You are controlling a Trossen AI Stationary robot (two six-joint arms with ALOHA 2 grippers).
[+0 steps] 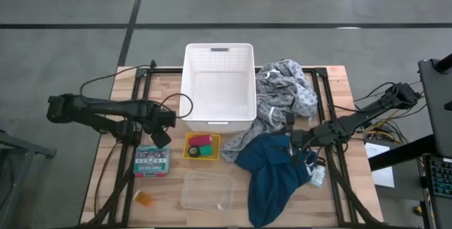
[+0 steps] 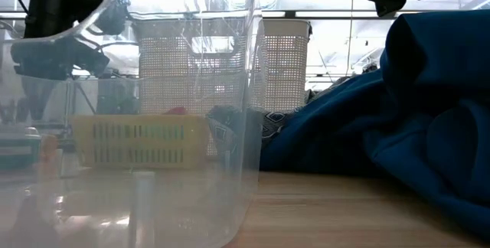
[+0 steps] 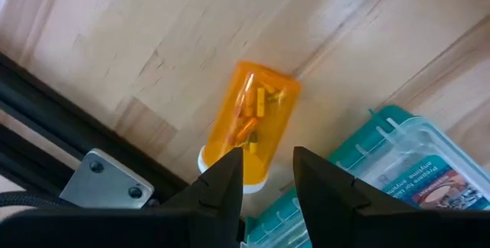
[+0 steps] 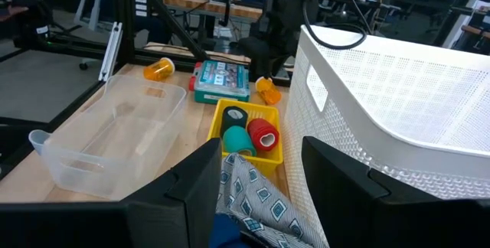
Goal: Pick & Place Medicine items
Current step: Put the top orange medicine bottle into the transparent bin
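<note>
Tabletop: left end effector (image 1: 161, 138) hovers low.

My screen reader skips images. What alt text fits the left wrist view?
An orange pill bottle lies on its side on the wooden table, just beyond the left gripper. A teal-lidded box sits beside the bottle.

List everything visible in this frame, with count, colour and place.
White basket: 1, white, table's far middle.
Clear tub: 1, clear, near edge.
Yellow tray: 1, yellow, holds three rolls.
Pill bottles: 2, orange; one under left gripper, one at near left.
Teal box: 1, teal, left of tray.
Grey cloth: 1, right of basket.
Blue cloth: 1, near right.
White bottle: 1, beside blue cloth.
Left gripper: part open, over bottle.
Right gripper: above cloths.
</note>
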